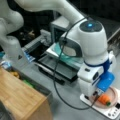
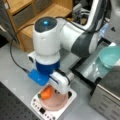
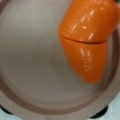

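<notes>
Wrist view: carrot point(image 3: 88, 42) lies in plate point(image 3: 30, 75), kept off table by scale point(image 2: 53, 110); gripper point(image 2: 58, 91) low over it, opening can't tell.

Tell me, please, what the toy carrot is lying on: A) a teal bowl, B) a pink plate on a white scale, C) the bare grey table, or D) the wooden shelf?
B: in both front views the carrot lies on the pink plate, which sits on the white scale, close under the end effector.
</notes>
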